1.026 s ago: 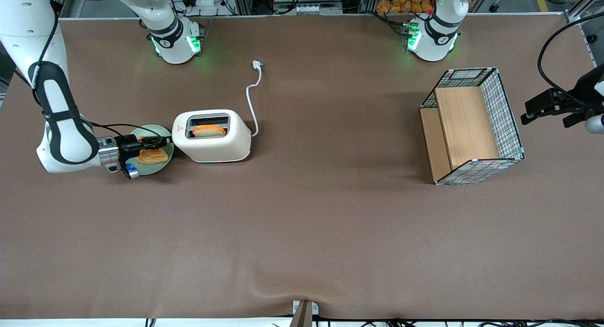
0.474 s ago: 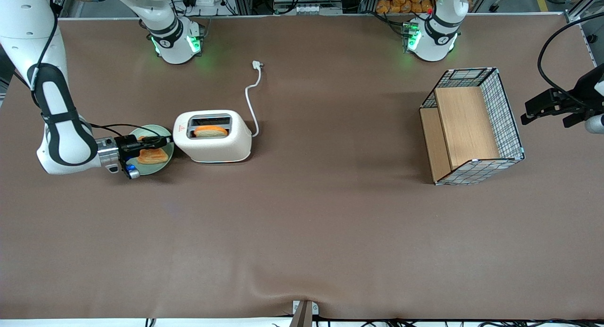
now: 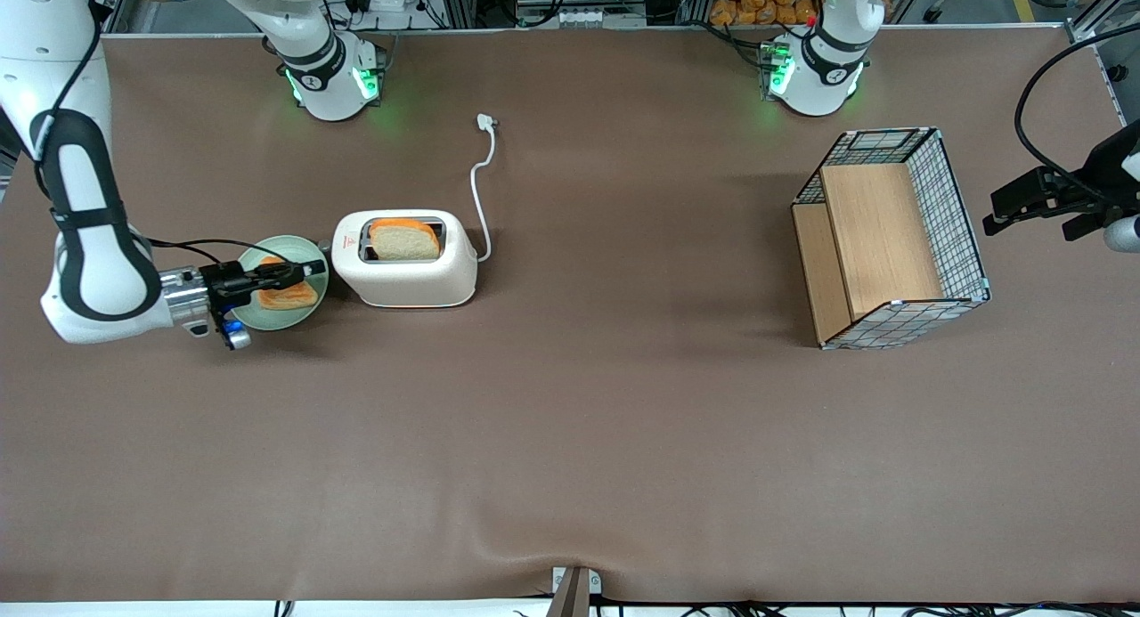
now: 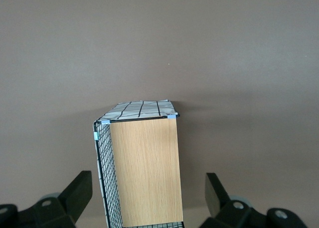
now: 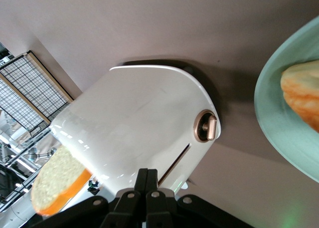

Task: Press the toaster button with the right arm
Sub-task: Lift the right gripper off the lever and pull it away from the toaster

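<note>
**Closed claw sitting at the toaster's lever end, press done**

The right arm (image 3: pixel 85 243) is drawing back and up from the toaster, and its gripper (image 3: pixel 312 268) is hovering at nine o'clock of the toaster (image 3: pixel 405 265) in the front view, tips just beside the narrow end. The claw is closed: in the right wrist view its two fingers (image 5: pixel 141 185) are lying pressed together, holding nothing. It is passing over a green plate (image 3: pixel 294 241) carrying a slice of toast (image 3: pixel 287 295), also at nine o'clock of the toaster.

The toaster is standing at about ten o'clock from the table's middle, its cord (image 3: pixel 476 190) trailing off toward twelve. A slice of bread (image 3: pixel 405 240) is standing high out of the slot, so the lever is probably sitting up. The wrist view is showing the narrow end's dark lever slot (image 5: pixel 174 163) and a round knob (image 5: pixel 207 127). The toaster button itself is not showing clearly; it is likely hiding at the fingertips.

I am judging this as the retreat after the press. The next move is calling for backing the arm further away from the toaster. The light toaster could slide or tip, and the knob should be avoided.
</note>
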